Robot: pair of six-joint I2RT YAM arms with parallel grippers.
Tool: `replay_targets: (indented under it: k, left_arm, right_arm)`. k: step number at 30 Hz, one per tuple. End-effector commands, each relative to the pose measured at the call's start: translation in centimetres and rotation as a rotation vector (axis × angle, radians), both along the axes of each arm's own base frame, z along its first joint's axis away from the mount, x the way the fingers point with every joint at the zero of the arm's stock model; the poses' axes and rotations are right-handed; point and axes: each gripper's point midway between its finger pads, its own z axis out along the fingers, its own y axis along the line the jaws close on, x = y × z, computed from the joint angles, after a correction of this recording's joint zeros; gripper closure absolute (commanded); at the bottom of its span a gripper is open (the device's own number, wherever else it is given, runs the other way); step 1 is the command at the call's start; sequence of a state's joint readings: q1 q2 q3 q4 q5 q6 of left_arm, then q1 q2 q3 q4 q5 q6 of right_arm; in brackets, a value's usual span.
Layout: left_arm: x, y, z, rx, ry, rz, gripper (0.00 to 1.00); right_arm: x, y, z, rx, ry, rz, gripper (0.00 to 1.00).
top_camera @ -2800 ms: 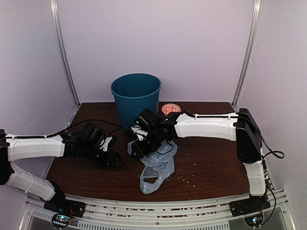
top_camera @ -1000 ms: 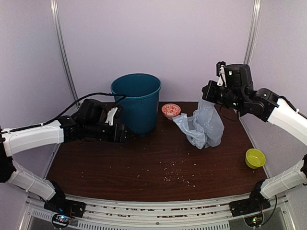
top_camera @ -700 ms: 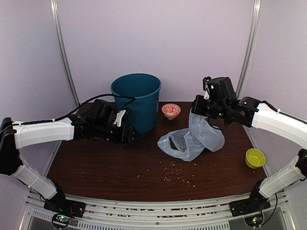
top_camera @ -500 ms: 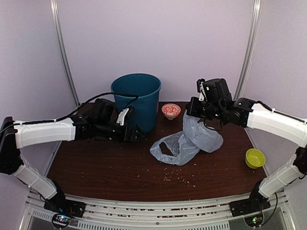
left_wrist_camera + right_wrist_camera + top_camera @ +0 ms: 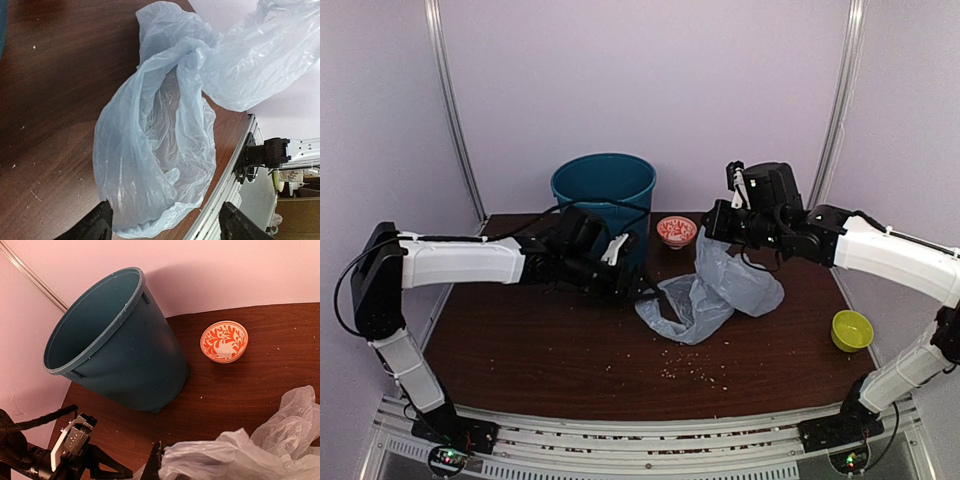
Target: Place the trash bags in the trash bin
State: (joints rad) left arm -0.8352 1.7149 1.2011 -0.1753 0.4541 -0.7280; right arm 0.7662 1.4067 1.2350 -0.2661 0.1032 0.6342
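Hold: right end effector [image 5: 713, 236] clenched on trash bag [image 5: 720, 290], draped onto the counter [image 5: 520, 340] right of the trash bin [image 5: 125, 355] | left end effector [image 5: 165, 226] released, straddling the bag's lower fold | Advice: pinch that fold firmly, then spread the bag before you lift it over the rim.

The left arm [image 5: 460, 262] hides the lower part of the trash bin [image 5: 603, 185]; right of it, the fingertips of the right gripper [image 5: 718, 228] cover the gripped top of the trash bag.

Pale lilac walls [image 5: 650, 80], two metal corner posts [image 5: 455, 110], dark crumb-strewn wooden table [image 5: 540, 350], aluminium rail [image 5: 650, 430] along its near edge.
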Motion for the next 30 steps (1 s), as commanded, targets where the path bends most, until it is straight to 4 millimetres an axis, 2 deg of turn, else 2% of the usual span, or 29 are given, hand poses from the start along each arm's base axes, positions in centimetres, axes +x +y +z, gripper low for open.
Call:
replay_targets:
  k: [1,6,12,13,14,22,24,25,30]
  left_arm:
    - [-0.3,-1.1,-1.1,0.035,0.023,-0.050,0.26]
    - [0.1,-1.0,-2.6,0.065,0.048,-0.025,0.28]
    - [0.2,-1.4,-4.3,0.079,0.080,-0.021,0.24]
    - [0.3,-1.4,-4.6,0.084,0.083,-0.017,0.19]
    - [0.4,-1.4,-4.7,0.087,0.083,-0.013,0.17]
    - [0.8,-0.3,-6.7,0.140,0.081,0.042,0.15]
    - [0.8,0.1,-7.3,0.156,0.081,0.056,0.03]
    - [0.9,0.5,-7.6,0.175,0.080,0.074,0.02]
    - [0.5,0.2,-7.9,0.144,0.085,0.052,0.05]
  right_arm:
    - [-0.1,0.2,0.3,0.007,-0.009,0.007,1.00]
    - [-0.4,0.3,0.9,0.026,-0.011,0.020,1.00]
    - [-0.7,-0.2,1.6,0.028,-0.023,0.011,1.00]
    - [-0.7,-0.4,1.7,0.023,-0.026,0.007,1.00]
    - [-0.6,-0.6,1.8,0.021,-0.029,0.001,1.00]
    - [-0.9,-1.6,3.1,0.003,-0.039,-0.026,1.00]
    - [-1.1,-1.9,3.1,0.002,-0.039,-0.033,1.00]
    - [-1.2,-2.1,3.1,0.004,-0.039,-0.038,1.00]
    - [-1.4,-2.5,2.9,-0.007,-0.030,-0.045,1.00]
